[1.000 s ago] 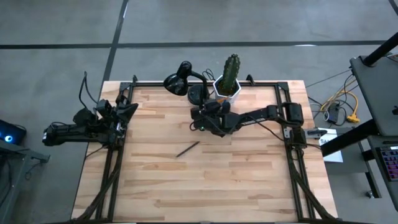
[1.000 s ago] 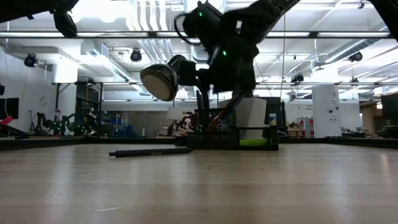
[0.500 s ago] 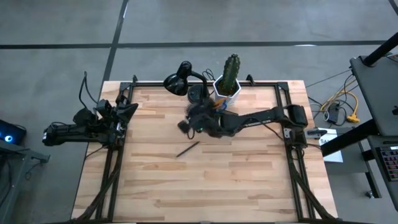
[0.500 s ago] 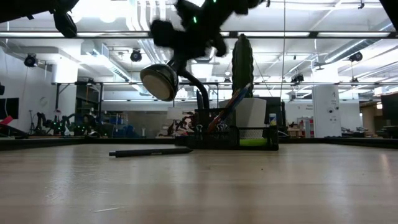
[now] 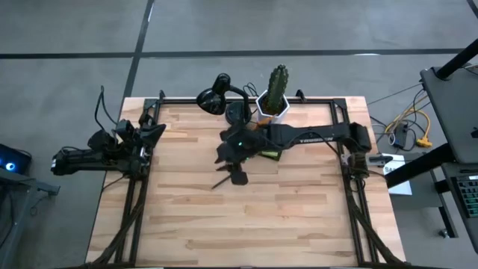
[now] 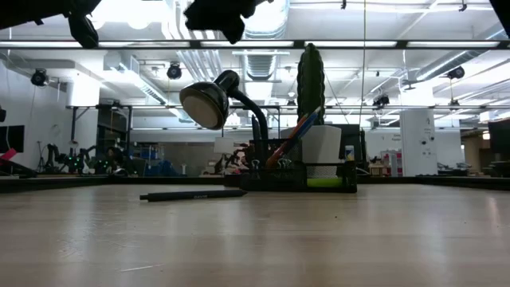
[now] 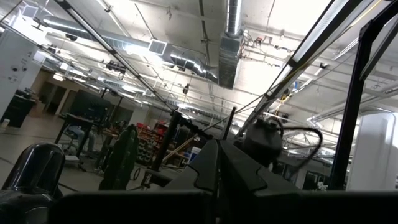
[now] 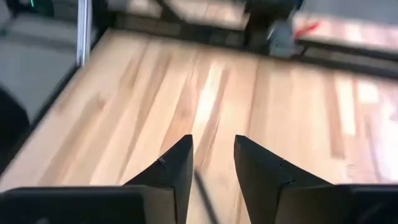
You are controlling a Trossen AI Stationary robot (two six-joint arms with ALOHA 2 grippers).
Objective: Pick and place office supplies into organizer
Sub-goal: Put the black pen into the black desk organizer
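Note:
A dark pen (image 5: 222, 180) lies flat on the wooden table, also seen in the low view (image 6: 191, 194). My right gripper (image 5: 236, 173) hangs open above it, slanting down. In the right wrist view the pen (image 8: 202, 186) shows between the spread fingers (image 8: 213, 149), apart from them. The dark organizer (image 6: 307, 175) stands at the far side, with orange and blue pencils (image 6: 293, 137) leaning in it and a lime-green pad (image 5: 270, 155). The right arm covers much of the organizer from above. My left gripper (image 5: 146, 137) waits shut at the table's left edge.
A black desk lamp (image 6: 209, 104) and a white pot with a cactus (image 5: 275, 96) stand at the far edge, close behind the organizer. Black frame rails (image 5: 134, 194) run along the table's left and right sides. Bare wood spreads toward the near edge.
My right gripper has swung away from the organizer toward the table's near-left, ending over the dark pen. In the low view it has risen to the top edge of the picture. The orange pencil stays leaning in the organizer. The pen has not moved.

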